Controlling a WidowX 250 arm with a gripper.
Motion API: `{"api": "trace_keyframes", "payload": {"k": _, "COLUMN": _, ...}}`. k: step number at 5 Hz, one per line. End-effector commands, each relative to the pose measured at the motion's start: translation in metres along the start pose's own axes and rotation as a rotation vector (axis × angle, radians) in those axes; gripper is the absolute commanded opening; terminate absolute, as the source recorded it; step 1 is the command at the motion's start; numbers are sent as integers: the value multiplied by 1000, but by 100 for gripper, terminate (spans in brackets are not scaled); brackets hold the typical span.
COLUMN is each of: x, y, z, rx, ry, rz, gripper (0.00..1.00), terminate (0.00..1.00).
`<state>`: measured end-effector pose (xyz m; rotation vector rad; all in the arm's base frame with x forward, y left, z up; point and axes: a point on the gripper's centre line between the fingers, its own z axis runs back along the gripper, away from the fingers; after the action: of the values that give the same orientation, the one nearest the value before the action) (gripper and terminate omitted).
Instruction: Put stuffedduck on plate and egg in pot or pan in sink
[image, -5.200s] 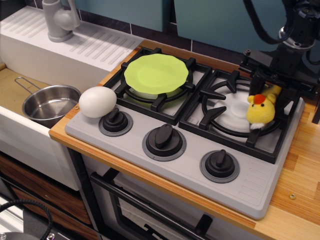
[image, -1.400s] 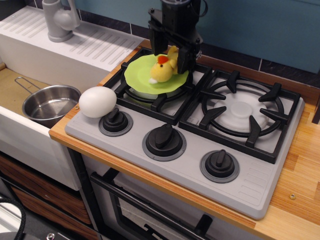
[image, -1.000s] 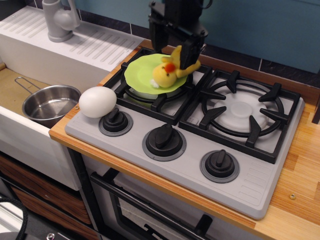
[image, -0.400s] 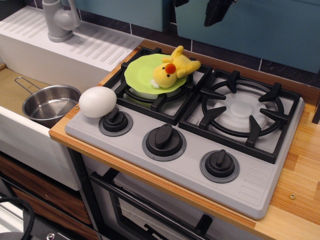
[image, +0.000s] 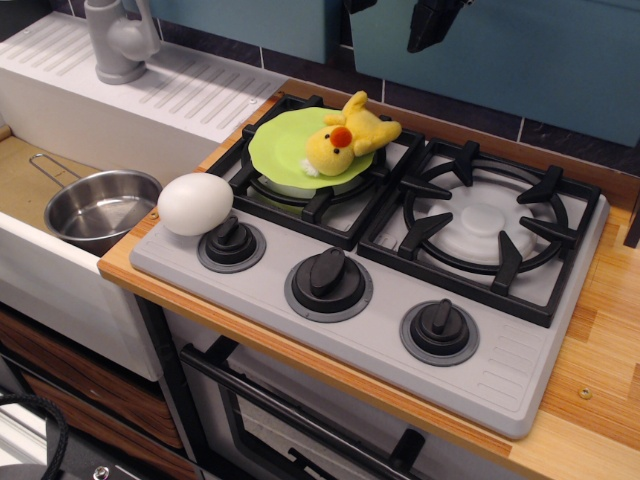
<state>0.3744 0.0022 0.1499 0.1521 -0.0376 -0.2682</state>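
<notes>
The yellow stuffedduck (image: 345, 136) lies on its side on the right edge of the lime-green plate (image: 288, 150), which sits on the left burner. My gripper (image: 395, 15) is raised at the top edge of the view, above and behind the duck, with its jaws apart and holding nothing; only its black fingertips (image: 428, 25) show. The white egg (image: 195, 204) rests on the stove's front left corner, next to the left knob. The steel pot (image: 100, 208) stands empty in the sink (image: 25, 185), to the left of the egg.
The grey stove (image: 500, 370) has black grates and three knobs (image: 328, 275) along the front. The right burner (image: 485, 220) is bare. A grey faucet (image: 118, 40) and ribbed drainboard (image: 190, 90) sit behind the sink. Wooden counter (image: 600, 340) runs along the right.
My gripper carried the duck from the right burner to the plate, let it go and rose to the top of the view. The duck now lies tipped on the plate's right edge.
</notes>
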Motion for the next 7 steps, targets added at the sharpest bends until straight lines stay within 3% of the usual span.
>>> {"api": "trace_keyframes", "payload": {"k": 1, "x": -39, "y": 13, "z": 18, "rx": 41, "ry": -80, "rz": -38, "gripper": 100, "terminate": 0}}
{"api": "trace_keyframes", "payload": {"k": 2, "x": -72, "y": 28, "z": 15, "rx": 45, "ry": -127, "rz": -53, "gripper": 100, "terminate": 0}}
{"api": "trace_keyframes", "payload": {"k": 4, "x": -99, "y": 38, "z": -18, "rx": 73, "ry": -270, "rz": -39, "gripper": 100, "terminate": 0}}
{"api": "trace_keyframes", "payload": {"k": 6, "x": -105, "y": 48, "z": -45, "rx": 120, "ry": -304, "rz": -18, "gripper": 100, "terminate": 0}}
{"api": "trace_keyframes", "payload": {"k": 7, "x": -108, "y": 52, "z": -46, "rx": 158, "ry": -275, "rz": 18, "gripper": 100, "terminate": 0}}
